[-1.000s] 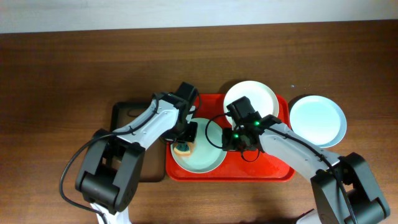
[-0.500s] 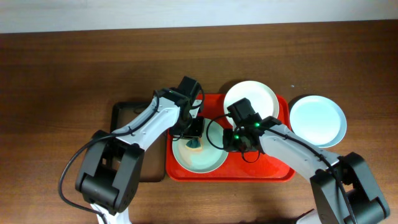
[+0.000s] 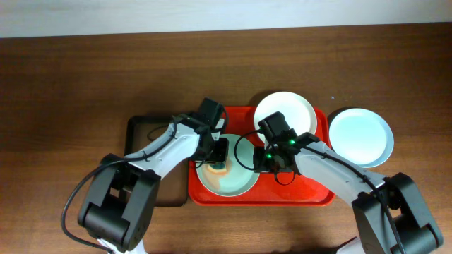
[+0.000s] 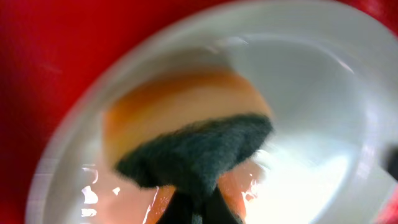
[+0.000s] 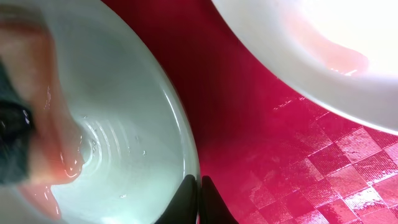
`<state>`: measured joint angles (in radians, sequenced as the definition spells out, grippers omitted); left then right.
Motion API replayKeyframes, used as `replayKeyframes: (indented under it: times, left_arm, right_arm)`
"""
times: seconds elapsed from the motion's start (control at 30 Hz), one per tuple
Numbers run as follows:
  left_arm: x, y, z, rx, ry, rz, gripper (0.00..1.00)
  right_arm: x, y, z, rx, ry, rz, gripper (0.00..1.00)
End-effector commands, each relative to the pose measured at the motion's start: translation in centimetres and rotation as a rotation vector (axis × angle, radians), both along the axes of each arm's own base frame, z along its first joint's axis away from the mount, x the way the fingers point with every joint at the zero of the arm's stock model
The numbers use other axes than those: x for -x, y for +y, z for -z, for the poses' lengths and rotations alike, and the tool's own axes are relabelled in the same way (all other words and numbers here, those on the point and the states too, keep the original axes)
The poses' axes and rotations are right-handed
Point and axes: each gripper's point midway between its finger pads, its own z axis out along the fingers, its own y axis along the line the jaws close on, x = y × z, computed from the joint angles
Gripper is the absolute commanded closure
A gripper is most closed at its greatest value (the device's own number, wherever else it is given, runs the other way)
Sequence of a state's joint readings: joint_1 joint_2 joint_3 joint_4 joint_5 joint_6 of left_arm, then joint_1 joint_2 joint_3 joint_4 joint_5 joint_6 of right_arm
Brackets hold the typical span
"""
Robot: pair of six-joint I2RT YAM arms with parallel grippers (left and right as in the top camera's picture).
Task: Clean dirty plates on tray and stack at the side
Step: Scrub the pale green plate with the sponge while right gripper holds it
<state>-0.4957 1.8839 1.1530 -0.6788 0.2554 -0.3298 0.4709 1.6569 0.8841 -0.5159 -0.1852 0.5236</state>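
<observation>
Dark wood table (image 3: 70, 70) against a pale wall (image 3: 212, 14) bears the tray (image 3: 311, 189).

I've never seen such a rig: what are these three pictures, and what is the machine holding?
Two robot arms at a wooden table. One picture looks down from above; the other two come from cameras on each wrist. A red tray carries a green plate and a white plate; a blue plate sits beside it, a black tray opposite. The left arm holds a sponge in its jaws against the green plate; the right arm pinches that plate's rim in its jaws.
</observation>
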Motion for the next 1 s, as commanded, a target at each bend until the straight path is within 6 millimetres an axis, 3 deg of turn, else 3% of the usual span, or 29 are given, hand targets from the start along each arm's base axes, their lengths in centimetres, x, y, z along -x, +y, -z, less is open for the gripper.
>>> replayKeyframes:
  times: [0.0,0.03,0.07,0.17,0.3,0.37,0.47,0.53,0.63,0.67,0.7,0.77,0.83,0.87,0.9,0.97]
  left_arm:
    - [0.5,-0.8,-2.6,0.165,0.065,0.007,1.00]
    - [-0.3,0.2,-4.6,0.182,0.020,-0.022,1.00]
    - [-0.5,0.7,-5.5,0.174,-0.004,-0.033,1.00]
    - [-0.1,2.6,-5.6,0.043,-0.047,-0.040,1.00]
    - [1.3,2.9,-2.9,-0.019,-0.022,-0.021,1.00]
    - [2.1,3.5,-0.3,-0.044,0.000,-0.049,1.00]
    - [3.1,3.1,1.9,-0.012,0.032,-0.061,1.00]
    - [3.6,1.7,2.7,0.059,0.074,-0.046,1.00]
    - [3.9,-1.5,1.1,0.247,0.119,-0.007,1.00]
    - [3.4,-2.0,0.2,0.275,0.108,-0.002,1.00]
    - [2.9,-2.2,-0.6,0.284,0.089,-0.003,1.00]
    - [1.2,-1.6,-4.0,0.317,0.015,-0.026,1.00]
    - [0.4,0.0,-4.6,0.231,-0.054,-0.052,1.00]
    - [0.4,1.4,-3.8,0.149,-0.061,-0.074,1.00]
    - [0.3,3.0,-3.1,0.050,-0.075,-0.095,1.00]
    - [0.2,4.1,-2.4,-0.009,-0.093,-0.108,1.00]
  right_arm:
    - [0.0,-0.3,0.2,0.013,0.000,0.008,0.94]
    - [0.0,-0.3,0.2,0.013,0.000,0.008,0.71]
    - [0.0,-0.2,0.2,0.011,-0.002,0.008,0.65]
    - [-0.2,-0.2,0.2,0.009,-0.007,0.009,0.64]
    - [-0.2,-0.2,0.2,0.008,-0.008,0.009,0.61]
    - [-0.2,-0.2,0.2,0.008,-0.008,0.009,0.93]
    - [-0.2,-0.2,0.1,0.008,-0.009,0.009,0.96]
    - [-0.2,-0.2,0.1,0.008,-0.009,0.009,0.96]
    - [-0.2,-0.2,0.1,0.008,-0.009,0.009,0.94]
    - [-0.2,-0.1,0.1,0.008,-0.009,0.009,0.71]
    - [-0.2,-0.2,0.1,0.008,-0.009,0.009,0.60]
    - [-0.2,-0.2,0.1,0.008,-0.009,0.009,0.57]
    - [-0.1,-0.2,0.3,0.011,-0.004,0.008,0.72]
    - [-0.1,-0.2,0.8,0.016,0.007,0.009,0.95]
    - [0.0,-0.2,1.1,0.019,0.014,0.008,0.96]
    - [0.0,-0.2,1.2,0.020,0.017,0.008,0.96]
